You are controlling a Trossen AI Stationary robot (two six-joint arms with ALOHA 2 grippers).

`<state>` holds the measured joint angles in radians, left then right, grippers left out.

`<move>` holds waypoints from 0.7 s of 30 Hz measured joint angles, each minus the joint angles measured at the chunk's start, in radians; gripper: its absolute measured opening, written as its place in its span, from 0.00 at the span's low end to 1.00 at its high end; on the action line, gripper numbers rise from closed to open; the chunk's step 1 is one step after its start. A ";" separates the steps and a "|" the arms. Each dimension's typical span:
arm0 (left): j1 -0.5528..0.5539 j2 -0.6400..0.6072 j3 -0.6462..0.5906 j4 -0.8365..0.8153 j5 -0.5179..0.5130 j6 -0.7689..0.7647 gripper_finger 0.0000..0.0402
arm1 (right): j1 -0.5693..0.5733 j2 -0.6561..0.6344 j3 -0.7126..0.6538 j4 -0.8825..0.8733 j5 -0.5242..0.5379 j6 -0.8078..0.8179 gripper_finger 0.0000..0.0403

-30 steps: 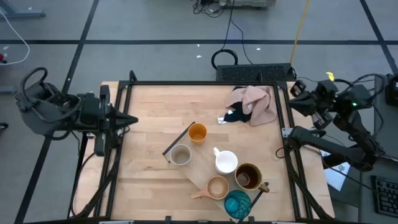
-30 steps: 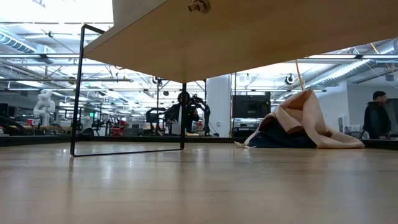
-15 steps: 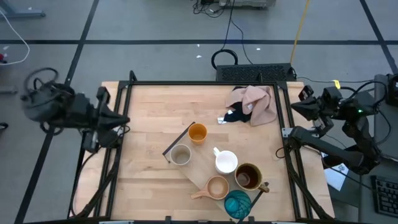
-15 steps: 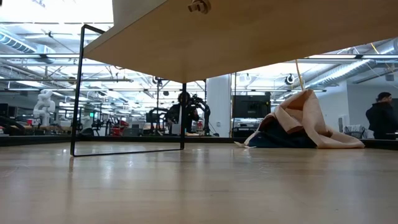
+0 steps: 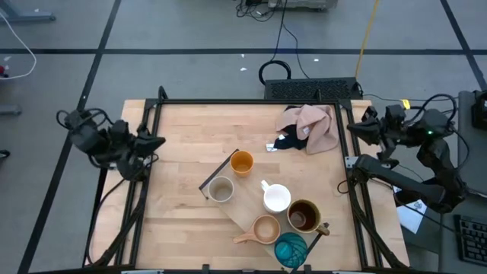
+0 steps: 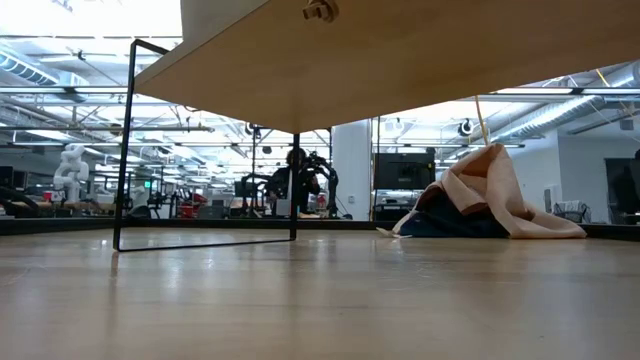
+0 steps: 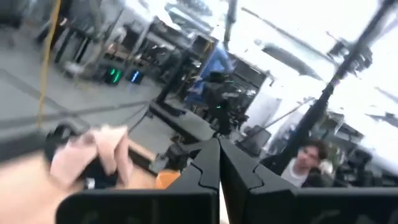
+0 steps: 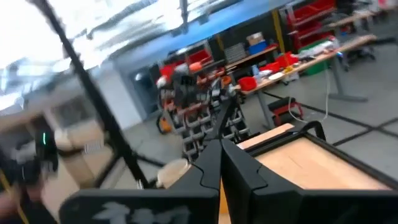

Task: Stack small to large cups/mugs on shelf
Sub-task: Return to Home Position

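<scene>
The left end effector point(image 5: 154, 142) hangs at the left edge of the worktop point(image 5: 190, 129), pointing in toward the middle. Its two dark fingers point(image 7: 205, 171) are pressed together with nothing between them. The right end effector point(image 5: 354, 128) sits at the opposite edge, aimed inward as well. It too is pressed together and empty.

Just inward of the right end effector lies a crumpled pink cloth point(image 5: 316, 125), with a navy cloth point(image 5: 289, 141) tucked under the side farther from it.

Well apart from both end effectors, further in and toward the near edge of the worktop, the shelf point(image 5: 245, 202) lies slantwise, carrying all six cups in two rows. The orange cup point(image 5: 242, 162) stands at the end nearest the left end effector, with the beige-grey cup point(image 5: 221, 189) just beside it. Next along come the white mug point(image 5: 277, 199) and the tan cup point(image 5: 265, 229), then the dark brown mug point(image 5: 303, 216) and the teal cup point(image 5: 290, 249) at the far end, the pair most distant from the left end effector.

From worktop height the shelf shows from beneath, raised on a thin dark rail, and the cups on it are hidden. Past the left end effector, a person point(image 7: 308, 171) shows blurred in the room beyond
</scene>
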<state>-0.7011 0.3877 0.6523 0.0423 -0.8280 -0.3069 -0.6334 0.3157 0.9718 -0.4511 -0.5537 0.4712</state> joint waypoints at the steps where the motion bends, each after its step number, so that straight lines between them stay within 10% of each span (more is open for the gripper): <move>1: 0.000 -0.025 -0.025 -0.009 -0.013 -0.049 0.01 | 0.000 0.000 0.000 0.009 0.013 0.050 0.00; 14: 0.000 -0.050 -0.179 -0.120 0.063 -0.029 0.08 | 0.000 0.002 -0.100 -0.009 -0.075 0.148 0.00; 21: 0.025 -0.058 -0.302 0.041 0.386 0.184 0.08 | 0.000 0.002 -0.328 0.347 -0.241 0.093 0.00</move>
<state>-0.6761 0.3298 0.3503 0.0832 -0.4423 -0.1233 -0.6331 0.3180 0.6435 -0.1037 -0.7944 0.5641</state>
